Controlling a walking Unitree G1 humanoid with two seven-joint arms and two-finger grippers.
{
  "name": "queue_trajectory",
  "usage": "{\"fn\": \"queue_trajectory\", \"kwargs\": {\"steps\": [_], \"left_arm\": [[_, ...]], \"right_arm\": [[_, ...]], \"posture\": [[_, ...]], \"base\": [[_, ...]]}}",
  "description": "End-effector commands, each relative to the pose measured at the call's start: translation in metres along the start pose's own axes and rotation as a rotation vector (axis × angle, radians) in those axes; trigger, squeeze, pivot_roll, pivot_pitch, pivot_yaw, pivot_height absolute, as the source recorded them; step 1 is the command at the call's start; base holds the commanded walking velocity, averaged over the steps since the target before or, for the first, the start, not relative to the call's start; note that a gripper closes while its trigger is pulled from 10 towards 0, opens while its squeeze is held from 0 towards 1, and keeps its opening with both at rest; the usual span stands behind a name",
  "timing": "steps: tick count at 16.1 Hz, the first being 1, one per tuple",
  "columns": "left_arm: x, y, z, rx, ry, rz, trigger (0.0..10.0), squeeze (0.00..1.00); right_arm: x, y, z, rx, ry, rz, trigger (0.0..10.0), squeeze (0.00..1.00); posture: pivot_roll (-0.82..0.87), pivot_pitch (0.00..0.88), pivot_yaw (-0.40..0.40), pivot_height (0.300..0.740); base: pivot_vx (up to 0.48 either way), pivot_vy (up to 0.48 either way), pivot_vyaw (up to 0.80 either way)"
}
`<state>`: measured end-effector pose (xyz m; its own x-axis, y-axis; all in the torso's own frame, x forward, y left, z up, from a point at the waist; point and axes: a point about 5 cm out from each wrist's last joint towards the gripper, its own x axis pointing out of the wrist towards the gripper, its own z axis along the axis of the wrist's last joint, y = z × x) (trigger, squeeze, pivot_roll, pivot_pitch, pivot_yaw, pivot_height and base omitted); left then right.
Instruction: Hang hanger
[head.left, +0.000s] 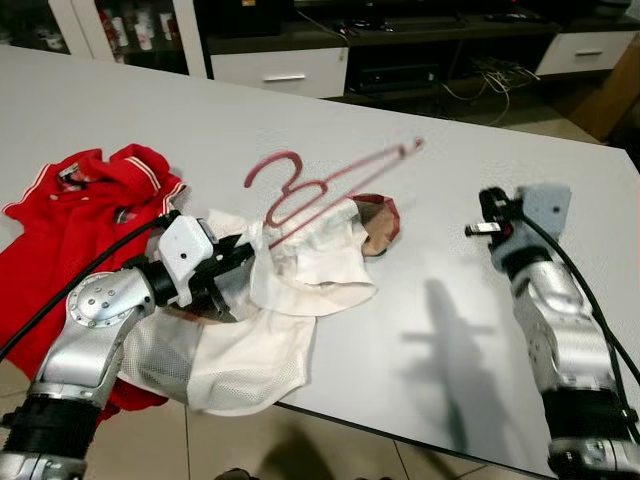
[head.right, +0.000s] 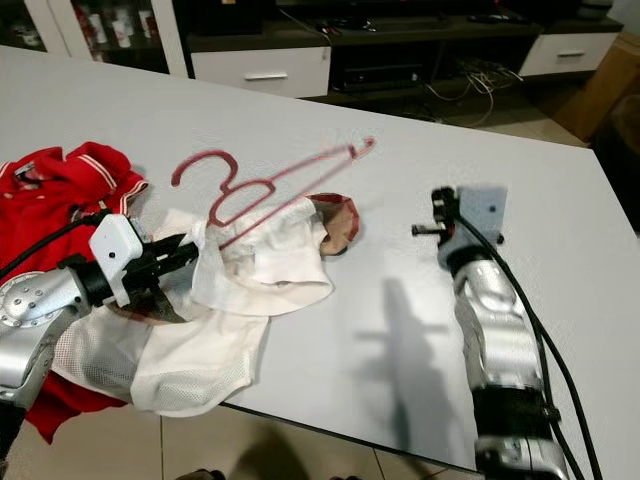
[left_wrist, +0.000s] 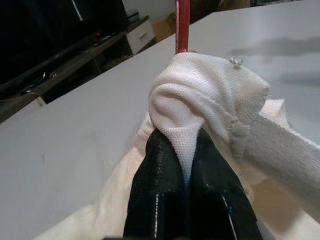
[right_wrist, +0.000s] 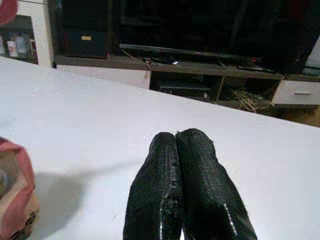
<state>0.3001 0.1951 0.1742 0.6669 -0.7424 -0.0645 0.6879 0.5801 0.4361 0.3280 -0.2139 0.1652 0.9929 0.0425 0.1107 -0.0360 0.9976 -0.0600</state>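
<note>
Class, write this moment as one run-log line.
left gripper: shut on white shirt | right gripper: shut, empty, above table | hanger: in shirt, lifted | red shirt: on table

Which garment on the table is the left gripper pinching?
The white mesh shirt, shut in the left gripper; the red polo shirt lies untouched beside it.

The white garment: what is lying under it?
Under the white garment lie the grey table and part of a red shirt. The pink hanger enters it; that end is covered.
</note>
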Motion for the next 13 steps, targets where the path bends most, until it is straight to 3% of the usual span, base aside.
{"fn": "queue_trajectory", "kwargs": {"steps": [1,4,5,6,9,10,11,13], "left_arm": [[0.002,0.006,0.006,0.014,-0.03,0.023,0.0,0.0],[0.004,0.005,0.004,0.004,-0.036,0.028,0.0,0.0],[0.006,0.004,0.003,-0.001,-0.038,0.028,0.0,0.0],[0.006,0.003,0.003,-0.002,-0.039,0.028,0.0,0.0],[0.006,0.003,0.002,-0.005,-0.04,0.026,0.0,0.0],[0.006,0.003,0.002,-0.003,-0.039,0.027,0.0,0.0],[0.005,0.003,0.002,-0.002,-0.039,0.029,0.0,0.0],[0.005,0.002,0.001,0.001,-0.037,0.029,0.0,0.0]], "right_arm": [[-0.003,0.001,0.004,0.004,-0.003,0.038,10.0,1.0],[-0.021,0.034,-0.005,0.022,0.067,0.316,10.0,1.0],[-0.029,0.052,-0.008,0.025,0.085,0.411,10.0,0.65],[-0.03,0.057,-0.009,0.024,0.088,0.429,10.0,0.0],[-0.032,0.071,-0.016,-0.02,0.117,0.485,10.0,0.0],[-0.034,0.074,-0.018,-0.036,0.127,0.508,10.0,0.39],[-0.036,0.076,-0.019,-0.044,0.138,0.533,10.0,1.0],[-0.038,0.081,-0.023,-0.075,0.156,0.568,10.0,1.0]], "posture": [[0.06,0.125,-0.027,0.74],[0.05,0.131,-0.024,0.74],[0.05,0.136,-0.024,0.74],[0.05,0.136,-0.023,0.74],[0.05,0.139,-0.026,0.74],[0.06,0.139,-0.027,0.74],[0.06,0.138,-0.027,0.74],[0.06,0.137,-0.03,0.74]], "base": [[0.0,0.0,0.0],[0.0,0.0,0.0],[0.0,0.0,0.0],[0.0,0.0,0.0],[0.0,0.0,0.0],[0.0,0.0,0.0],[0.0,0.0,0.0],[0.0,0.0,0.0]]}}
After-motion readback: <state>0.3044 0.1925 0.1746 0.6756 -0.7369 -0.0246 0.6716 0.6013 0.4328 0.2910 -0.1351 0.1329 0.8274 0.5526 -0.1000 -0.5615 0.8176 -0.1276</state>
